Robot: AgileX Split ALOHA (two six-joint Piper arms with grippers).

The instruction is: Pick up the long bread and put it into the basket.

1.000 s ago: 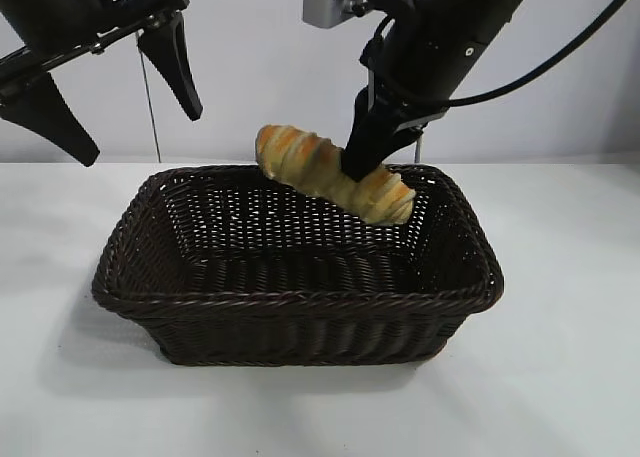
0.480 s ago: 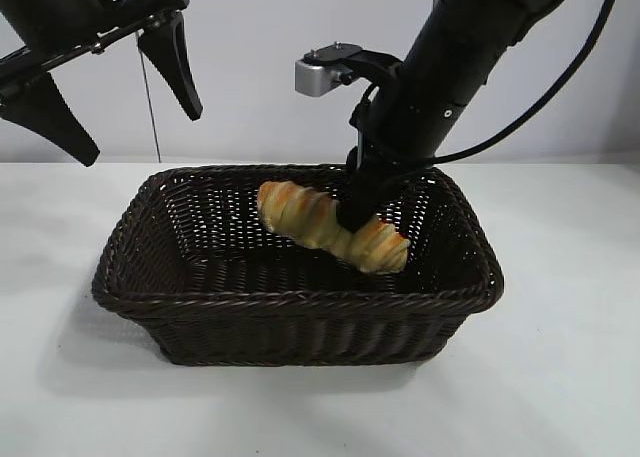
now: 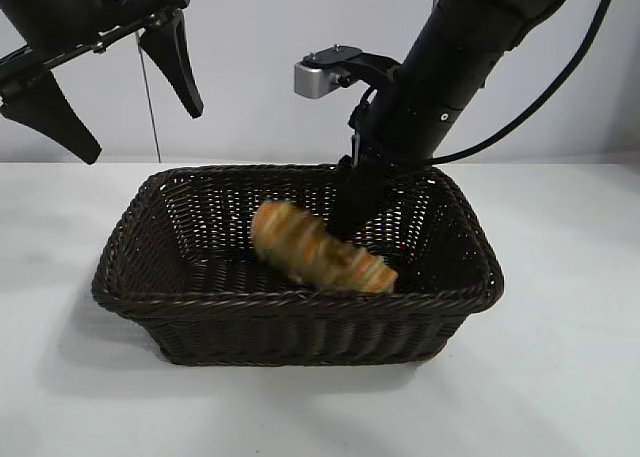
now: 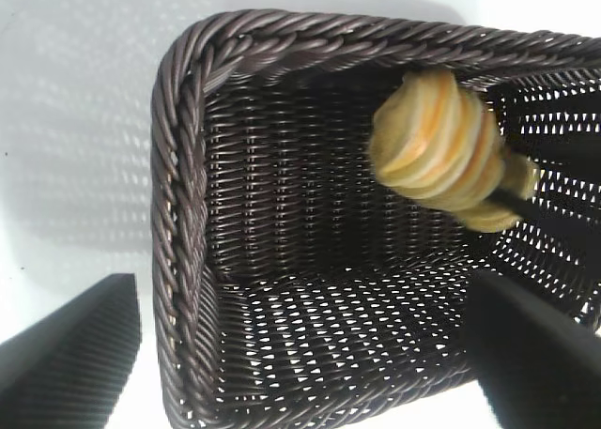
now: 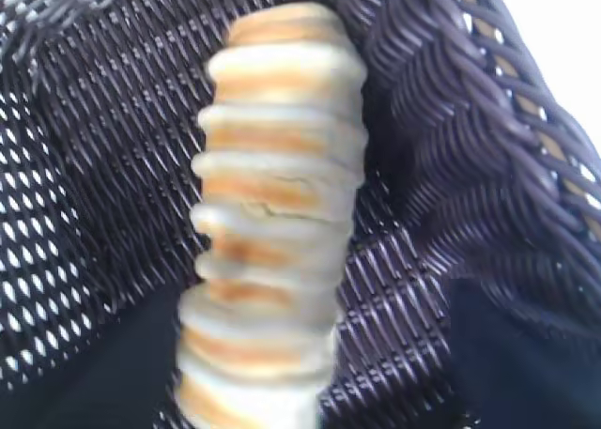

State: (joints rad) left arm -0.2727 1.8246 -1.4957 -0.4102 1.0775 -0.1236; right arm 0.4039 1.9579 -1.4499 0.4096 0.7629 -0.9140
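The bread (image 3: pixel 318 250) lay inside the basket (image 3: pixel 300 317), towards the right end, free of any grip. The right pincer (image 3: pixel 352 209) stood open just behind it, within the basket. The left pincer (image 3: pixel 110 87) hung wide open above the table's far left.

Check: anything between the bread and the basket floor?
Nothing visible. The bread is already inside the basket, below its rim, blurred under the right gripper; bare weave lies beneath it. The left gripper hangs outside, above the basket's left end.
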